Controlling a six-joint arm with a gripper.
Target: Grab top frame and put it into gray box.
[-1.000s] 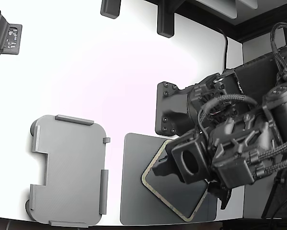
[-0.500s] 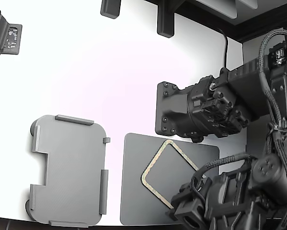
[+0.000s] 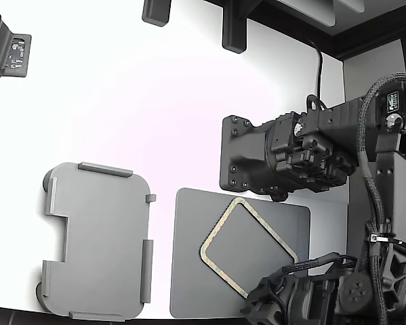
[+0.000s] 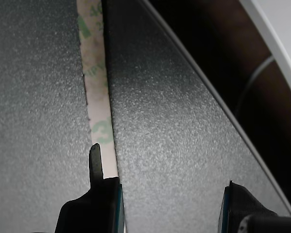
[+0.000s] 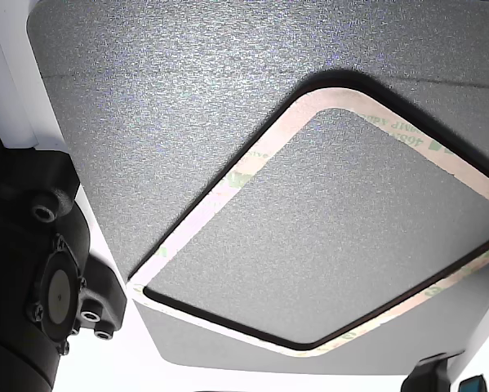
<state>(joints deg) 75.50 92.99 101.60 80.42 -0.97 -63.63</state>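
In the exterior view, the frame (image 3: 249, 247) lies flat and skewed on the dark mat (image 3: 189, 271), toward that view's lower right. The box (image 3: 97, 240) sits on the white table (image 3: 155, 101) just beside the mat, on the view's left, and holds nothing. A second arm (image 3: 284, 156) reaches in from the right above the mat. The working arm (image 3: 325, 298) is low at the bottom right, its front over the mat's near edge by the frame's lower corner; the gripper itself cannot be made out here.

In the wrist view, the gripper (image 4: 169, 204) is close over the mat (image 4: 174, 136). Its fingers (image 4: 94, 189) stand apart with bare mat between them. One finger's thin tip is at the edge of a frame strip (image 4: 97, 92); the strip is not between the jaws, and nothing is gripped.

In the other view, the frame (image 5: 228, 184) rests on the mat (image 5: 187, 82), pale with green print, casting a dark shadow along its edges.
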